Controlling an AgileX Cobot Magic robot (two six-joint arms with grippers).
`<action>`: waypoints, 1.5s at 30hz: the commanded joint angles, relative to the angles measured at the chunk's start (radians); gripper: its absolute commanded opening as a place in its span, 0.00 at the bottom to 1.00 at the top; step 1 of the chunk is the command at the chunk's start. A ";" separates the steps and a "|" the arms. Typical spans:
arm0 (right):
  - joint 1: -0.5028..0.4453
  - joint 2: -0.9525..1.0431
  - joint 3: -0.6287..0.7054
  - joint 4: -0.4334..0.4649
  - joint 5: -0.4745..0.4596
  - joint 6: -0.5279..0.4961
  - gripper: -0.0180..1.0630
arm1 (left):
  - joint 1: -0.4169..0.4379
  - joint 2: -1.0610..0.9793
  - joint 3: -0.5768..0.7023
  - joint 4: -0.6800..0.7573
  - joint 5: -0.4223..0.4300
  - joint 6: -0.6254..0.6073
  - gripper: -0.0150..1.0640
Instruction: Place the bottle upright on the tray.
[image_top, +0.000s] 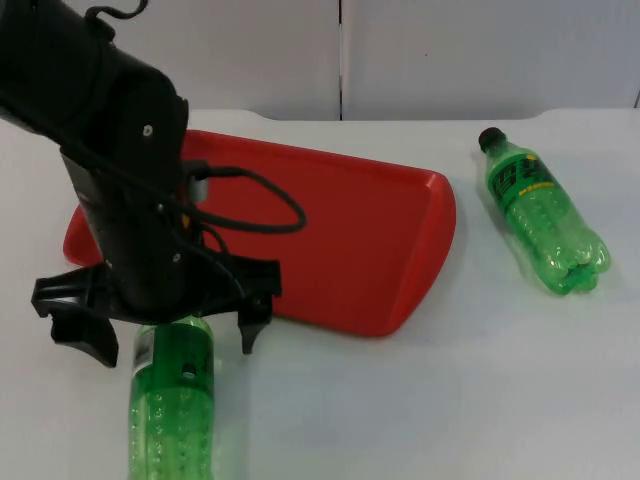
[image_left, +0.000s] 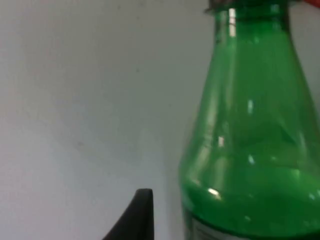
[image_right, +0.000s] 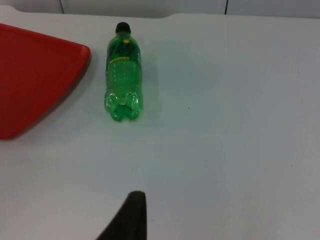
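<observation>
Jaws of the left gripper (image_top: 175, 335) stand wide apart over the neck end of a green bottle (image_top: 172, 405) that lies flat on the white tabletop (image_top: 450, 400), one finger (image_top: 252, 325) on each side and clear of it. Just beyond the jaws sits the red tray (image_top: 350, 240). Well off to their right, past the tray, a second green bottle (image_top: 540, 215) lies on its side. The right arm's jaws are wide open

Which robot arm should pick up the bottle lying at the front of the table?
The left arm, probably. Its left hand is open right over the near bottle, fingers on both sides of its neck end, beside the red tray. The far bottle lies on the other side of the tray.
</observation>
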 joint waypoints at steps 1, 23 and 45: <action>-0.008 -0.003 0.002 -0.005 -0.005 0.000 0.98 | 0.007 0.005 -0.002 -0.018 -0.015 0.016 0.99; -0.008 -0.003 0.002 -0.005 -0.005 0.000 0.98 | 0.003 0.040 0.156 -0.037 -0.248 -0.006 0.99; -0.008 -0.003 0.002 -0.005 -0.005 0.000 0.98 | 0.003 0.040 0.064 -0.028 -0.130 0.061 0.78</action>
